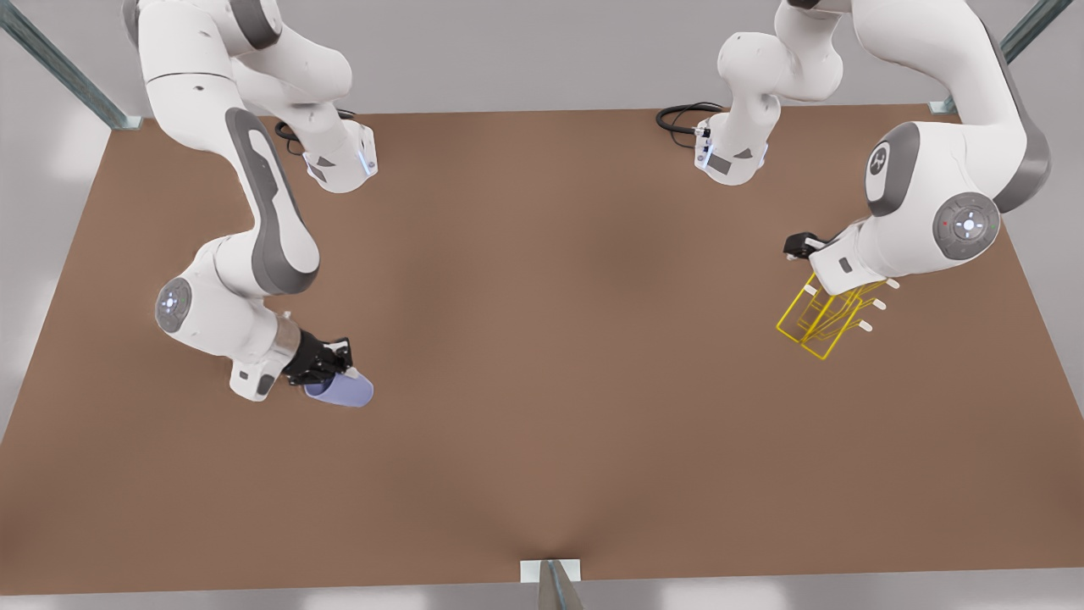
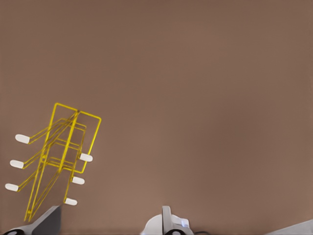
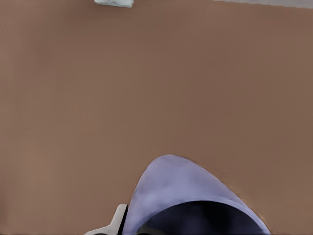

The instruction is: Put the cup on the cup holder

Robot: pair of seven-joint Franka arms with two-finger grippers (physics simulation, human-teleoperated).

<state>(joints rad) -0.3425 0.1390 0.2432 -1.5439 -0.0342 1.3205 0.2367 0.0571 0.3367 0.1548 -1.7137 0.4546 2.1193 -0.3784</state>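
Lavender cup (image 1: 343, 391) on its side, right gripper (image 1: 337, 366) fingers clamped on it, left gripper (image 1: 826, 284) over cup holder (image 1: 820, 318), fingers hidden.

Right gripper (image 1: 339, 373) fingers lying partly behind cup (image 1: 343, 391), grip unclear. Cup rim running off right wrist picture edge (image 3: 195, 196). Left gripper (image 1: 834, 292) sitting behind own arm above cup holder (image 1: 817, 318); fingers unreadable.
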